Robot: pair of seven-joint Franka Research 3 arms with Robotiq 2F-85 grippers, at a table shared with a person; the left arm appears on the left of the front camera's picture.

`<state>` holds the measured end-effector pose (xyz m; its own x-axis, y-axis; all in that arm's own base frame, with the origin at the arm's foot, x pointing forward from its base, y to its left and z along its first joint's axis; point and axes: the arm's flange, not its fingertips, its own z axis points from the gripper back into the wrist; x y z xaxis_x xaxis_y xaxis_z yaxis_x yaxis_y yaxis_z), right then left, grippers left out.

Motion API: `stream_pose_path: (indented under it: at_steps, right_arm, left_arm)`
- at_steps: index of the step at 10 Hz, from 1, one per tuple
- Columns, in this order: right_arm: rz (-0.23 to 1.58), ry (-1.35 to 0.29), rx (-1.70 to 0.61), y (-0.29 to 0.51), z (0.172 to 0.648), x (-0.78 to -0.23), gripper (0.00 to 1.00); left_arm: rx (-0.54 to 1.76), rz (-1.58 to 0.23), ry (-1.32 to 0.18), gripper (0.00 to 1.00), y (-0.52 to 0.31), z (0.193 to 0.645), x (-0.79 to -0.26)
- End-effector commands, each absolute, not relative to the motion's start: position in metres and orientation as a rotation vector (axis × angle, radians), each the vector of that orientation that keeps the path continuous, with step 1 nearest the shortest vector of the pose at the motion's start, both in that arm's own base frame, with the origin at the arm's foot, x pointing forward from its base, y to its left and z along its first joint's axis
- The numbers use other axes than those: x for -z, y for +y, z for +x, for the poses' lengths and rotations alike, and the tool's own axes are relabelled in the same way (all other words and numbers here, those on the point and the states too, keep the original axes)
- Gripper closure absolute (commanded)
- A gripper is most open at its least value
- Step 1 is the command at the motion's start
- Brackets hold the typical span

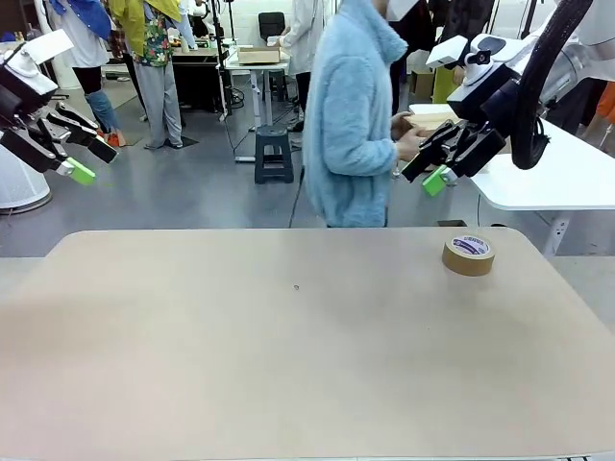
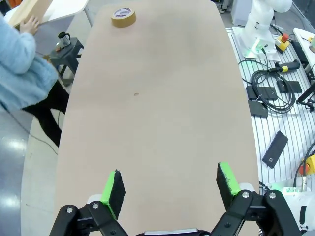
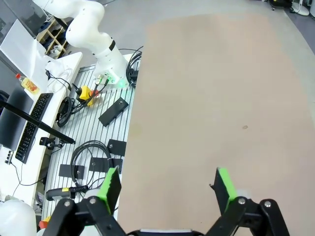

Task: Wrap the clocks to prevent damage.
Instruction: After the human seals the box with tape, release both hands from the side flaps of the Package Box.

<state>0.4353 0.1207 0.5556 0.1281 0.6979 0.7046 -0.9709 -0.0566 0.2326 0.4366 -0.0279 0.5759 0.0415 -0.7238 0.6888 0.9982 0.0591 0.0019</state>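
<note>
My left gripper (image 1: 86,156) hangs open in the air above the table's left part; in its wrist view the gripper (image 2: 171,186) has nothing between its green pads (image 2: 113,188). My right gripper (image 1: 432,161) is raised above the table's right part, open and holding nothing, as in its own view (image 3: 167,187). A person in a fuzzy light-blue jacket (image 1: 351,125) stands at the far side, turned to the right, with hands on a flat cardboard box (image 1: 432,117) on the white side table. A roll of brown tape (image 1: 469,254) (image 2: 123,16) lies at the far right of the tan table (image 1: 288,346).
A white side table (image 1: 557,178) stands behind my right arm. A black stool (image 1: 274,154) stands on the floor beyond the table. Cables and black boxes lie on the slatted metal bench (image 2: 275,98) (image 3: 93,147) on the robot's side.
</note>
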Motion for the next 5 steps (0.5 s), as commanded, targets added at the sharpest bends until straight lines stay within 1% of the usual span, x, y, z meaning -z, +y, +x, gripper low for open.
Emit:
stream_pose_path:
  at_steps: [1,2,3,4,5]
  right_arm:
    - [0.823,-0.450,-1.442,0.122,0.436,-0.556,0.00]
    - [0.811,-0.431,-1.431,0.121,0.435,-0.556,0.00]
    - [0.785,-0.464,-1.317,0.112,0.438,-0.555,0.00]
    - [0.735,-0.490,-1.228,0.099,0.438,-0.554,0.00]
    - [0.706,-0.515,-1.137,0.087,0.435,-0.557,0.00]
  left_arm:
    - [1.440,-0.571,-0.612,0.02,-0.028,0.436,-0.576]
    - [1.440,-0.571,-0.612,0.02,-0.028,0.436,-0.576]
    - [1.433,-0.571,-0.608,0.02,-0.028,0.437,-0.576]
    - [1.318,-0.517,-0.597,0.02,-0.024,0.432,-0.576]
    - [1.244,-0.505,-0.586,0.02,-0.017,0.432,-0.579]
